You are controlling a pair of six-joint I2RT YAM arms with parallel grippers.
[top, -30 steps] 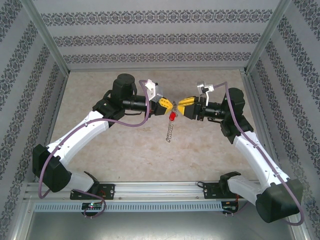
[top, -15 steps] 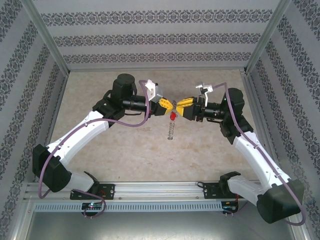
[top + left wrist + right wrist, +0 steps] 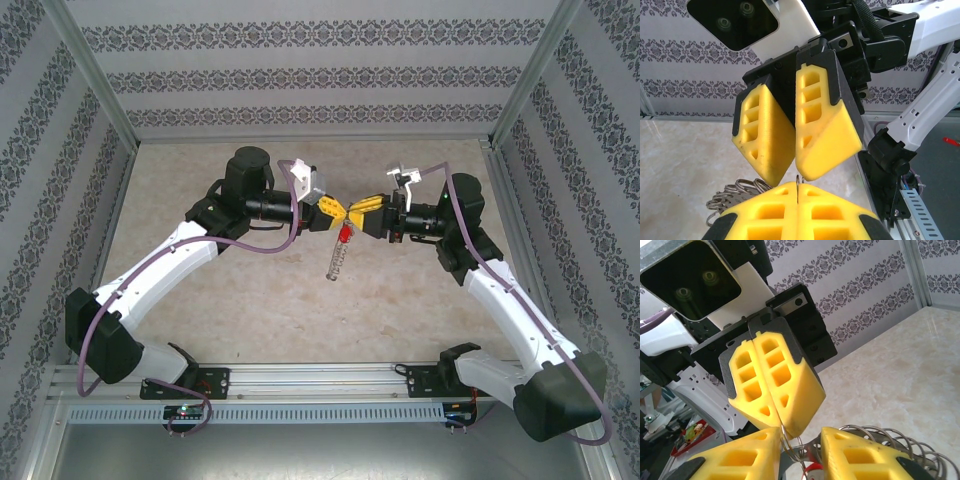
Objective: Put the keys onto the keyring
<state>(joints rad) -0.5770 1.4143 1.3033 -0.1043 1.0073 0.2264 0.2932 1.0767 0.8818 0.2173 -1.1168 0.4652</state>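
Observation:
Mid-air above the table, my left gripper (image 3: 336,213) and right gripper (image 3: 357,212) meet tip to tip. In the left wrist view the left gripper (image 3: 798,189) is shut on a thin wire of the keyring (image 3: 734,193), whose silvery pieces bunch at lower left. The keyring (image 3: 337,260) dangles below the fingertips in the top view. The red-headed key (image 3: 345,234) hangs just under them. In the right wrist view my right gripper (image 3: 800,456) stands open around the wire loop (image 3: 791,446), which touches its left finger (image 3: 735,459). The red key head (image 3: 813,472) peeks out between the fingers.
The beige marble-look table (image 3: 250,300) lies below, walled by patterned panels (image 3: 300,75) and aluminium posts. A metal rail (image 3: 320,385) with both arm bases runs along the near edge.
My right gripper has slid left against the left gripper's tips and its jaws have narrowed. The dangling keyring has swung slightly left. The left arm has stayed put.

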